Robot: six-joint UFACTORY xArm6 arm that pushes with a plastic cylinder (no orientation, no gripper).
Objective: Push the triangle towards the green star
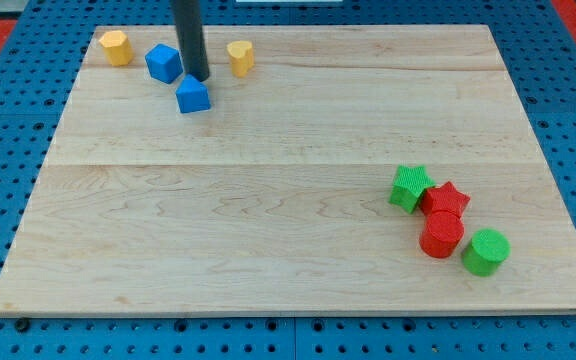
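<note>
My tip [199, 77], a bare rod with no jaws, is sitting just above the blue triangle [193, 96] at upper left, needing a steady push down-right toward the green star [409, 187].

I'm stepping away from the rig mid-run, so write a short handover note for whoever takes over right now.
My tip sits at the view's top left, just above the blue triangle, touching or nearly touching its upper edge, with the blue cube to its left.
The green star lies at the view's lower right, against the red star.
Done: the tip is lined up behind the triangle.
Left: the whole push, diagonally down and to the view's right across the board. The triangle is still far from the green star.
</note>
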